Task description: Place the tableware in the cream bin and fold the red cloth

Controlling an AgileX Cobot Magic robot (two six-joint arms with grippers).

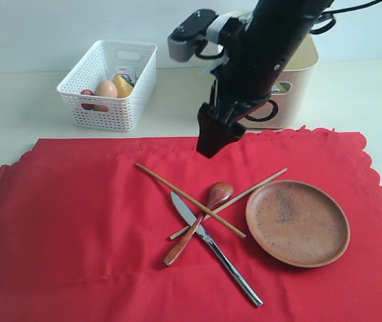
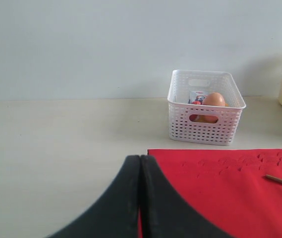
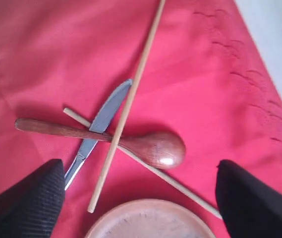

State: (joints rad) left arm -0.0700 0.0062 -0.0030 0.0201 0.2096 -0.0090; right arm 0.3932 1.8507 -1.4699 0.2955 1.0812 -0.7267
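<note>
Tableware sits loose on the red cloth [image 1: 76,221], which is spread flat over the near part of a pale cream counter [image 1: 16,100]; plain light wall behind. Count: one round brown plate [image 1: 297,223], one dark wooden spoon [image 1: 197,221], one metal knife [image 1: 217,251], two thin wooden chopsticks [image 1: 177,190], two bins. Chopsticks cross in an X at centre, with spoon and knife lying across the same pile, all touching; spoon bowl points far, knife blade points far-left. Plate is just right of the pile, upright, nothing on it. Cloth is bright red, plain, with a scalloped edge along far and right sides and some ridges at its left side. Cream bin [image 1: 298,87] stands on the counter at the far edge of the cloth, right of centre, partly hidden by the right arm; smooth walls, cut-out handle. White lattice basket [image 1: 110,84] stands far left, off the cloth, with an egg [image 1: 105,88] and other food inside. Right fingers [image 3: 29,198] are spread wide, gripping nothing, hanging above the pile. Left fingers [image 2: 126,198] are pressed together, empty, over the cloth's left edge.
</note>
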